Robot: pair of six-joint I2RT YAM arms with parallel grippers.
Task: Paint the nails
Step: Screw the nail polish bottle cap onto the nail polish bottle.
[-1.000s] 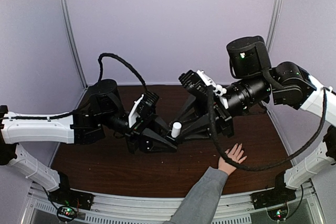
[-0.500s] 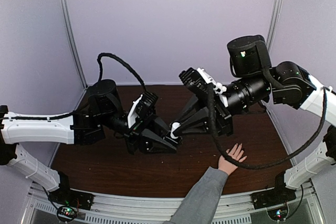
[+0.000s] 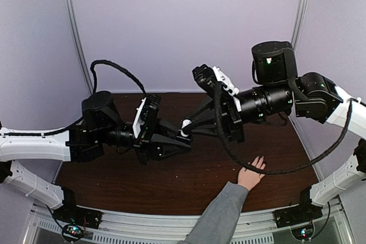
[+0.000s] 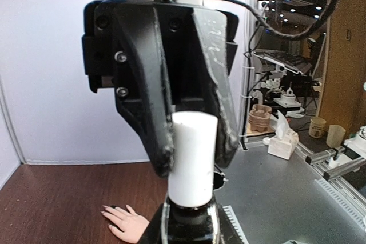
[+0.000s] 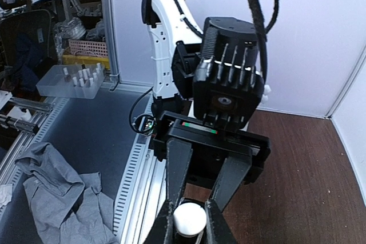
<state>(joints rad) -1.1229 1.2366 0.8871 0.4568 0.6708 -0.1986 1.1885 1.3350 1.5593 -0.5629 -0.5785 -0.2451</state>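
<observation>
A small dark polish bottle (image 4: pixel 189 221) with a white cap (image 3: pixel 186 125) hangs in mid-air over the brown table (image 3: pixel 143 181). My left gripper (image 3: pixel 178 143) is shut on the bottle's body. My right gripper (image 3: pixel 190 129) comes from the opposite side and is shut on the white cap (image 5: pixel 189 219), its fingers (image 4: pixel 153 135) pressed against the cap's sides. A light-skinned hand (image 3: pixel 251 176) lies flat on the table at the near right with fingers spread, below and to the right of both grippers. Its pale nails (image 4: pixel 104 212) are tiny and point toward the table's back right.
A grey sleeve (image 3: pixel 220 215) runs from the hand to the near edge. White walls and metal posts (image 3: pixel 77 38) close in the table. A metal rail (image 3: pixel 171 224) borders the front. Black cables (image 3: pixel 123 72) loop above both wrists.
My right gripper has closed on the white cap. Both grippers and the bottle have risen slightly and shifted left, and the left arm has drawn back to the left.
</observation>
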